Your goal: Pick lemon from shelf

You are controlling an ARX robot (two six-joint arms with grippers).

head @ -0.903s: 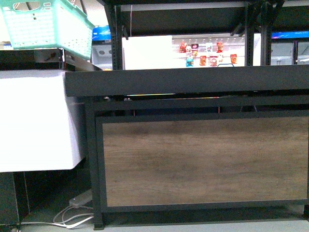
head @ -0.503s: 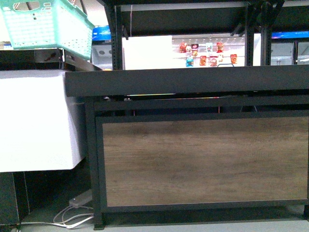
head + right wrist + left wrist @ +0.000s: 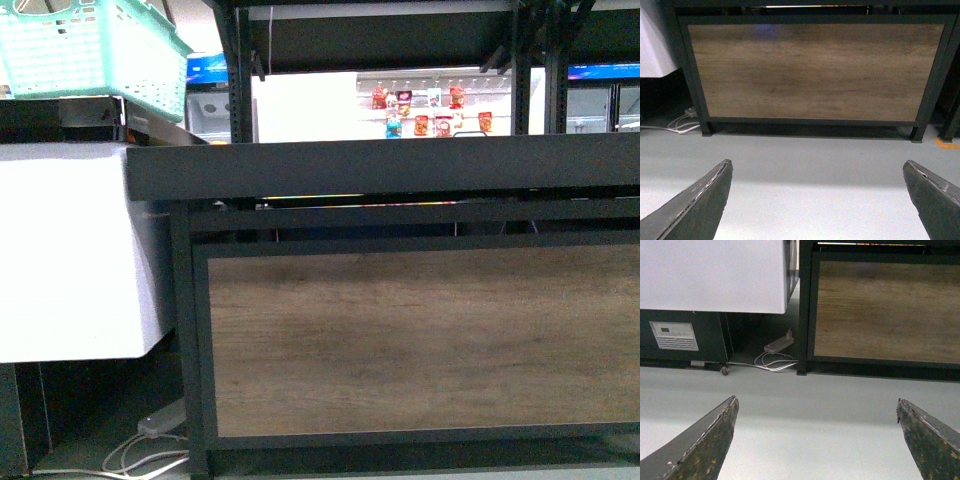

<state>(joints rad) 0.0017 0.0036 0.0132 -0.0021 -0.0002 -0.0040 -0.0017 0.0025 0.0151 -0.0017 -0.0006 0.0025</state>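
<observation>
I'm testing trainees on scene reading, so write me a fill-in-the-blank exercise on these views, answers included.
1. The shelf has a brown ____-grain front panel.
2. The left gripper and right gripper both stand ____, holding nothing.
3. White cables lie on the ____ by the shelf's leg.
Missing words: wood; open; floor.

The left gripper (image 3: 816,401) shows two dark, wedge-shaped fingers (image 3: 700,450) tapering to thin tips; their faces are scuffed and flecked with yellowish-brown specks, with a pale, chipped line along each edge facing the gap between the jaws. The right gripper (image 3: 817,163) has the same tapered fingers (image 3: 932,197) in cleaner dark grey, each edged by a thin, light, worn line
</observation>
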